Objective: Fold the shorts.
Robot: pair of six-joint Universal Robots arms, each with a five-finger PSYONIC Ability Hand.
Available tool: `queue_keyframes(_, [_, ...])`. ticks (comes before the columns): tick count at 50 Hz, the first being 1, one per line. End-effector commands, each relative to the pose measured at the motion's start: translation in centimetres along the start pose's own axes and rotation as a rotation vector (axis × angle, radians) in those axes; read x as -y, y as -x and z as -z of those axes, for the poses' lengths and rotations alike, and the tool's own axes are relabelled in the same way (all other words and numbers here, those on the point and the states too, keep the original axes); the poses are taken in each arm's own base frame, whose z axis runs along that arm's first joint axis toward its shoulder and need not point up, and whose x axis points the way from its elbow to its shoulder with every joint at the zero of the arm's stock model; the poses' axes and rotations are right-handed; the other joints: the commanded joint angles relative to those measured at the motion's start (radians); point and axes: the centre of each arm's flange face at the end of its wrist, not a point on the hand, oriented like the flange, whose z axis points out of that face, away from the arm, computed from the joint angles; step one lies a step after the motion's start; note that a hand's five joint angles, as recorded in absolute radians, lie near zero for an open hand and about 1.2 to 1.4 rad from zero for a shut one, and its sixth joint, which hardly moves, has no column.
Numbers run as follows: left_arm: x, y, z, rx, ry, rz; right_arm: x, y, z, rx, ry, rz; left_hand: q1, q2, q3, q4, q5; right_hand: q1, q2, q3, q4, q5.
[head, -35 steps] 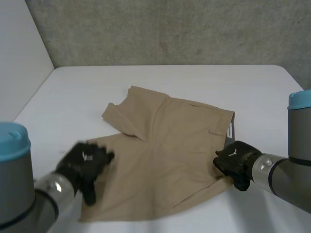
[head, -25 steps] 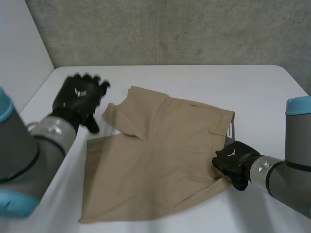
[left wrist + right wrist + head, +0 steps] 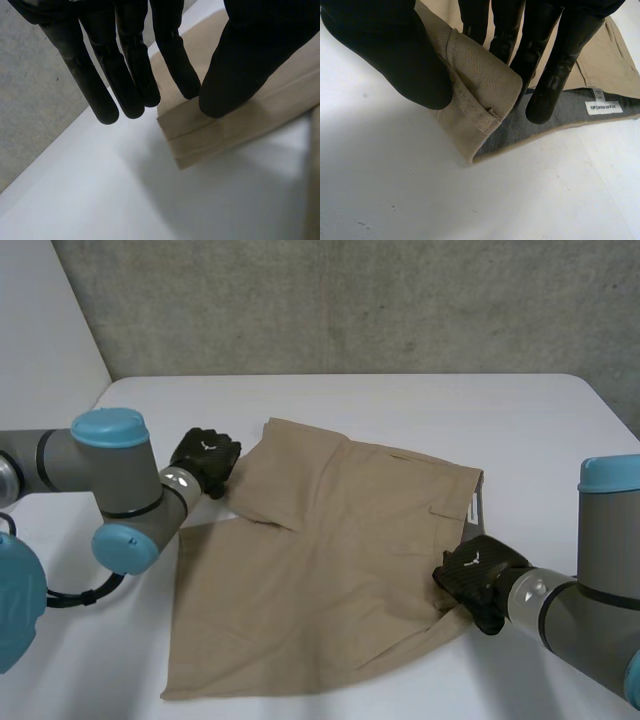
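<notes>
Head view: tan shorts [image 3: 330,580] lie spread on the white worktop [image 3: 540,430], approx mid-table, waistband toward the robot's right, legs toward its left. Nearest is the near leg: broad, flat, its hem corner close to the worktop's near edge. Soft creases run from there up to the waistband's near corner, where the right hand [image 3: 478,573] sits.

Right wrist view: thumb on one side, fingers [image 3: 565,55] on the other, w/ the waistband corner bunched & rolled btw them, so this hand is clamped on the cloth. Twill ribbing is plain on the roll. The turned-up edge bares grey lining [image 3: 545,127] w/ a small white label [image 3: 605,107] sewn in. Cloth past the pinch rests on the worktop.

Further back, the shorts' middle is smooth, w/ two short pocket slits near the waistband. The far leg is narrower, its inner part folded over in a slanted flap by the crotch. The left hand [image 3: 205,458] is at that leg's inner hem corner, on the garment's far-left side.

Left wrist view: fingers [image 3: 125,65] straight & spread, hand wide. Thumb tip & one fingertip touch the top of the doubled hem corner, which lies flat on the worktop. The other fingers hang past the cloth edge over bare table.

Furthest: grey concrete wall [image 3: 350,300] behind the worktop.
</notes>
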Motion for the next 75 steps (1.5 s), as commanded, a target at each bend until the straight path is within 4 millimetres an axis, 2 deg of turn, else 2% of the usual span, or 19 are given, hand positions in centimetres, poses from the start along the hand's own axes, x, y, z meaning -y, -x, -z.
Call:
queue_keyframes(1, [-1.2,0.1,-0.3,0.009,0.033,-0.061,0.0,0.0,-0.1,0.0,0.001,0.0,0.368,0.364,0.372,0.369,0.376,0.418,0.215,0.209,0.205,0.231])
queue_keyframes(12, [-2.5,0.7,0.6,0.116,0.145,-0.216,0.5,-0.6,-0.1,-0.024,-0.025,-0.049,0.368,0.364,0.372,0.369,0.376,0.418,0.215,0.209,0.205,0.231])
queue_keyframes(14, [-2.6,0.6,0.8,0.108,0.151,-0.214,0.6,-0.6,-0.1,-0.024,-0.028,-0.072,0.143,0.14,0.148,0.145,0.151,0.418,0.215,0.209,0.205,0.231])
queue_keyframes(15, [-2.3,0.4,1.3,0.097,0.146,-0.21,0.7,-0.7,-0.2,-0.025,-0.03,-0.077,-0.28,-0.283,-0.275,-0.278,-0.271,0.418,0.215,0.209,0.205,0.231])
queue_keyframes(17, [-1.6,0.1,1.9,0.078,0.129,-0.21,0.7,-0.7,-0.1,-0.026,-0.031,-0.088,-0.643,-0.647,-0.639,-0.642,-0.635,0.418,0.215,0.209,0.205,0.231])
queue_keyframes(19, [-0.9,-0.1,2.7,0.062,0.11,-0.209,0.7,-0.7,-0.1,-0.025,-0.032,-0.097,-0.768,-0.771,-0.763,-0.766,-0.76,0.418,0.215,0.209,0.205,0.231])
queue_keyframes(22, [0.1,0.0,3.5,0.06,0.088,-0.209,0.8,-0.8,-0.1,-0.029,-0.037,-0.102,-0.792,-0.795,-0.787,-0.79,-0.784,0.418,0.215,0.209,0.205,0.231])
queue_keyframes(26, [1.9,0.7,5.5,0.079,0.072,-0.19,0.9,-1.0,-0.2,-0.038,-0.05,-0.138,-0.777,-0.78,-0.773,-0.776,-0.769,0.418,0.215,0.209,0.205,0.231])
queue_keyframes(32, [3.2,0.7,10.6,0.064,0.099,-0.026,1.4,-1.7,-0.7,-0.06,-0.088,-0.242,-0.695,-0.698,-0.691,-0.694,-0.687,0.418,0.215,0.209,0.205,0.231])
queue_keyframes(38, [1.9,-0.9,16.7,-0.016,0.251,0.131,1.7,-2.7,-1.5,-0.091,-0.139,-0.37,-0.621,-0.625,-0.617,-0.62,-0.613,0.418,0.215,0.209,0.205,0.231])
queue_keyframes(42, [0.7,-2.5,19.9,-0.077,0.344,0.167,1.8,-3.0,-2.0,-0.099,-0.161,-0.451,-0.616,-0.619,-0.611,-0.614,-0.607,0.418,0.215,0.209,0.205,0.231])
queue_keyframes(46, [-0.1,-3.6,21.9,-0.108,0.381,0.175,1.7,-3.2,-2.4,-0.103,-0.174,-0.505,-0.616,-0.619,-0.611,-0.614,-0.607,0.418,0.215,0.209,0.205,0.231])
queue_keyframes(50, [-1.2,-4.3,22.9,-0.125,0.417,0.178,1.8,-3.4,-2.6,-0.111,-0.19,-0.525,-0.616,-0.619,-0.611,-0.614,-0.607,0.418,0.215,0.209,0.205,0.231])
queue_keyframes(56, [-1.9,-5.0,23.0,-0.134,0.421,0.179,1.8,-3.4,-2.6,-0.114,-0.192,-0.527,-0.575,-0.578,-0.57,-0.573,-0.567,0.418,0.215,0.209,0.205,0.231])
queue_keyframes(60, [-2.4,-5.3,22.5,-0.13,0.418,0.188,1.7,-3.3,-2.6,-0.113,-0.191,-0.528,-0.393,-0.396,-0.389,-0.392,-0.385,0.418,0.215,0.209,0.205,0.231])
queue_keyframes(61, [-2.5,-5.3,22.2,-0.124,0.407,0.194,1.7,-3.3,-2.6,-0.113,-0.19,-0.528,-0.218,-0.221,-0.214,-0.217,-0.21,0.418,0.215,0.209,0.205,0.231])
queue_keyframes(63, [-2.4,-5.2,22.0,-0.115,0.389,0.201,1.7,-3.3,-2.6,-0.114,-0.189,-0.528,-0.032,-0.035,-0.028,-0.031,-0.024,0.418,0.215,0.209,0.205,0.231])
queue_keyframes(69, [-1.7,-5.5,21.7,-0.113,0.344,0.209,1.7,-3.4,-2.6,-0.119,-0.188,-0.529,0.367,0.364,0.371,0.368,0.375,0.418,0.215,0.209,0.205,0.231])
queue_keyframes(75, [0.4,-5.3,20.8,-0.104,0.246,0.193,1.8,-3.5,-2.6,-0.122,-0.194,-0.525,0.368,0.364,0.372,0.369,0.376,0.418,0.215,0.209,0.205,0.231])
